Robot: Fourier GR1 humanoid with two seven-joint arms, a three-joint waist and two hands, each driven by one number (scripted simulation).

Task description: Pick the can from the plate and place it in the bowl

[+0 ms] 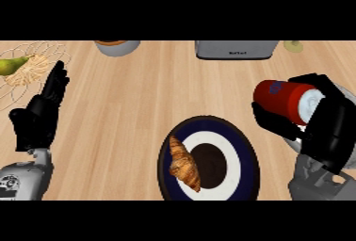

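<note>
The right hand (327, 127) is raised at the right, fingers and thumb curled round the red can (281, 101), which lies tilted on its side above the counter (139, 103), beside the plate (246, 155). The left hand (38, 115) rests open, fingers up.

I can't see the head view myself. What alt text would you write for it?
The robot's right hand holds a red can tilted above a wooden counter, right of a dark-rimmed plate bearing a croissant. Its left hand rests open at the left edge, beside a wire basket with a pear.
</note>
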